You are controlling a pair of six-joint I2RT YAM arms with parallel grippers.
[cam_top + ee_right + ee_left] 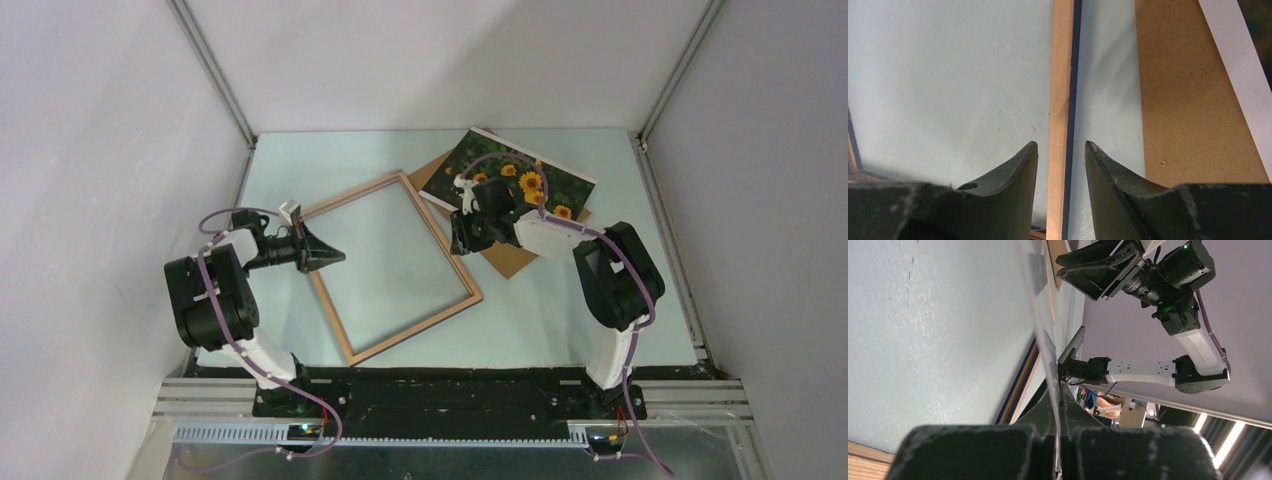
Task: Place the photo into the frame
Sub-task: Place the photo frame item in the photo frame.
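Note:
The frame (444, 235), light wood face up, lies tilted in the middle of the table. My left gripper (335, 257) is at its left rail. In the left wrist view the left gripper (1060, 390) is shut on the thin edge of the clear pane (1040, 315), with a blue and wood frame rail (1020, 382) beside it. My right gripper (462, 240) is over the frame's right rail. In the right wrist view the right gripper (1060, 145) is open, with the rail (1060, 75) between its fingers. The sunflower photo (520, 172) lies picture up at the back right.
A plain brown backing board (505, 255) lies under the photo and beside the frame's right rail; it also shows in the right wrist view (1188, 100), with a white strip (1240, 70) past it. Grey walls close in the table on three sides.

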